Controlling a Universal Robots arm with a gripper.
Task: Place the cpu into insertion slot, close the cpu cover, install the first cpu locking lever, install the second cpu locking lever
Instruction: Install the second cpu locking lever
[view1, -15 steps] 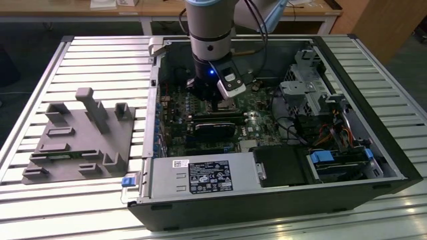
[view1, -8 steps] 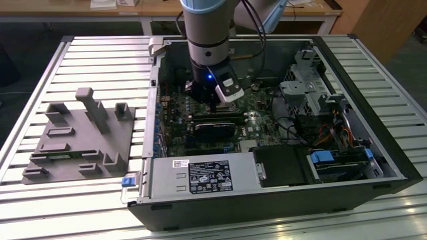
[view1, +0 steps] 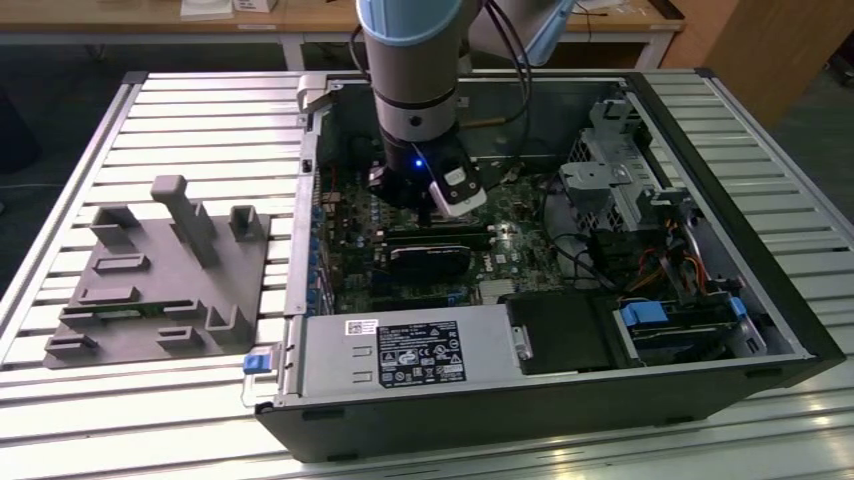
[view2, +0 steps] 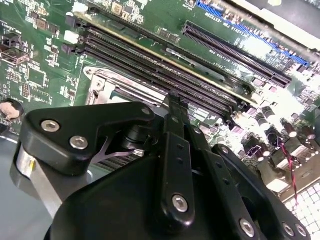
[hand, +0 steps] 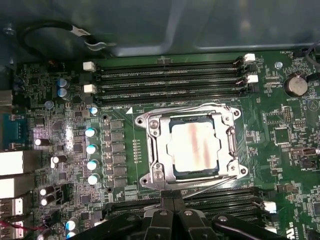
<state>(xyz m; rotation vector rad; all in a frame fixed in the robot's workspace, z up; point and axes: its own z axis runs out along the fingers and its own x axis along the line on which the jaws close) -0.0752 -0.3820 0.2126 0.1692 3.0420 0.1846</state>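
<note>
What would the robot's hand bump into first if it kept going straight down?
Probably the cpu cover, closed over the cpu, or the edge beside the memory slots. The hand hangs just above; exact depth is unclear.

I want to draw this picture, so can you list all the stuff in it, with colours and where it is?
computer case: one, black, open on the slatted table.
table: one, silvery slats, under everything.
motherboard: one, green, inside the case.
cpu: one, silver-grey, sitting in the insertion slot.
insertion slot: one, silvery rim, middle of the motherboard.
cpu cover: one, silvery frame, lying around the cpu.
memory slots: several, long and black, beside the insertion slot.
power supply: one, grey with a black label, at the case's near edge.
holder block: one, grey, on the table at the exterior view's left.
gripper: one, black, just beside the insertion slot.
arm: one, grey and blue, reaching down into the case.
</note>
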